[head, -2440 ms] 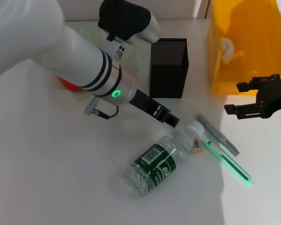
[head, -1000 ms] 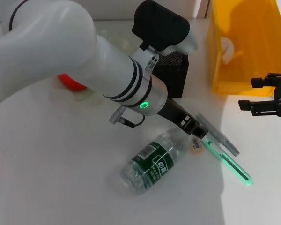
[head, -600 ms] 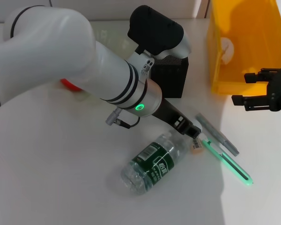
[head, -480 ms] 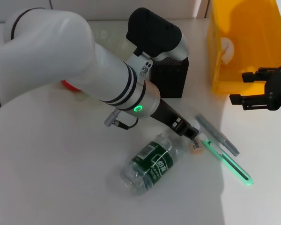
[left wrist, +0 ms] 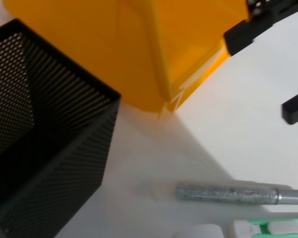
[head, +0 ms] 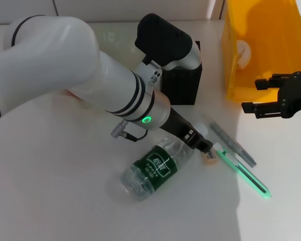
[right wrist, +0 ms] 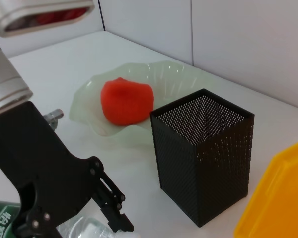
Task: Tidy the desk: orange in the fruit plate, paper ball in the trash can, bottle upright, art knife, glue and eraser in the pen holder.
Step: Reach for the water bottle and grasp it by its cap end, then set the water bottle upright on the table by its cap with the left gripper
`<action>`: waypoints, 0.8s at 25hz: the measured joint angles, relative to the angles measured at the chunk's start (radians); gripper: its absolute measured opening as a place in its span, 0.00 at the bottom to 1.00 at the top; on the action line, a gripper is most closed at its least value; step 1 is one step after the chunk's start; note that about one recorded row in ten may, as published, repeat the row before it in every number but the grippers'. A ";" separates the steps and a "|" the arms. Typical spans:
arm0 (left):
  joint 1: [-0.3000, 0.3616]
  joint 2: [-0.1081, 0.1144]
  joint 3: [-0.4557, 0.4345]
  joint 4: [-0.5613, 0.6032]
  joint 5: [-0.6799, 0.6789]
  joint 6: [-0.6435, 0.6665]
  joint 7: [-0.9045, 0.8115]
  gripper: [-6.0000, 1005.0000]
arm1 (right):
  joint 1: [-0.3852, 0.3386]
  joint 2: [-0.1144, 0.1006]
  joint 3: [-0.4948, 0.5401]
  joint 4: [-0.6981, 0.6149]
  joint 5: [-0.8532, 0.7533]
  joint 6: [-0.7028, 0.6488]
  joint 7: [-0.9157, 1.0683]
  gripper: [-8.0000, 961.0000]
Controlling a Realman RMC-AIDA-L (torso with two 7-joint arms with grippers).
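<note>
White worktop (head: 50,201) carries one trash can (head: 263,45), one fruit plate (right wrist: 169,79) holding one orange (right wrist: 126,100), one pen holder (right wrist: 203,153), and one bottle (head: 153,168) lying flat. Left end effector (head: 203,144) is part open at its cap; right end effector (head: 256,96) hovers spread wide beside the trash can.

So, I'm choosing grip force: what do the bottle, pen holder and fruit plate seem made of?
Bottle: thin clear plastic, ribbed and see-through.
Pen holder: black metal mesh, by its fine perforations, matte.
Fruit plate: pale green translucent, glossy wavy rim; glass or plastic.
</note>
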 joint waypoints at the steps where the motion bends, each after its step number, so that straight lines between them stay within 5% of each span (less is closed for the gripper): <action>1: 0.000 0.000 0.001 -0.001 -0.005 -0.002 0.005 0.63 | 0.003 0.000 -0.005 0.002 0.000 0.004 0.000 0.82; 13: -0.011 0.000 0.000 -0.045 -0.008 -0.021 0.034 0.61 | 0.041 0.000 -0.005 0.022 -0.030 0.018 0.017 0.82; 20: -0.016 0.000 0.004 -0.058 -0.007 -0.029 0.063 0.45 | 0.056 0.000 -0.004 0.035 -0.036 0.027 0.019 0.82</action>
